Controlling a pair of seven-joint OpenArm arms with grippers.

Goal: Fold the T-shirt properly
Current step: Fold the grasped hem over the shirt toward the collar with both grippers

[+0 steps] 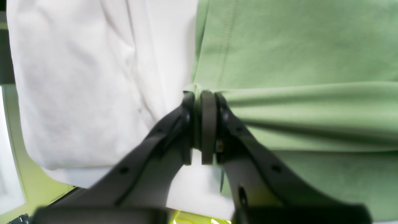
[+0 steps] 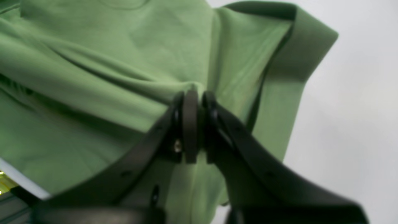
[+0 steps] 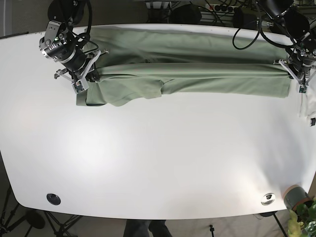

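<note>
A green T-shirt (image 3: 197, 74) lies stretched in a long band across the far part of the white table (image 3: 158, 158). My left gripper (image 1: 201, 96) is shut on the shirt's right end (image 1: 279, 102), pinching a taut fold; in the base view it is at the far right (image 3: 292, 69). My right gripper (image 2: 196, 95) is shut on the shirt's left end (image 2: 108, 77), near a sleeve (image 2: 298, 56); in the base view it is at the far left (image 3: 91, 73). A loose flap (image 3: 123, 91) hangs toward the front on the left.
The table's right edge lies just beyond my left gripper, with white cloth (image 1: 77, 87) hanging there. Two round fittings (image 3: 53, 199) (image 3: 268, 198) sit near the front edge. A potted plant (image 3: 301, 210) stands off the front right corner. Cables (image 3: 247, 19) run behind the table.
</note>
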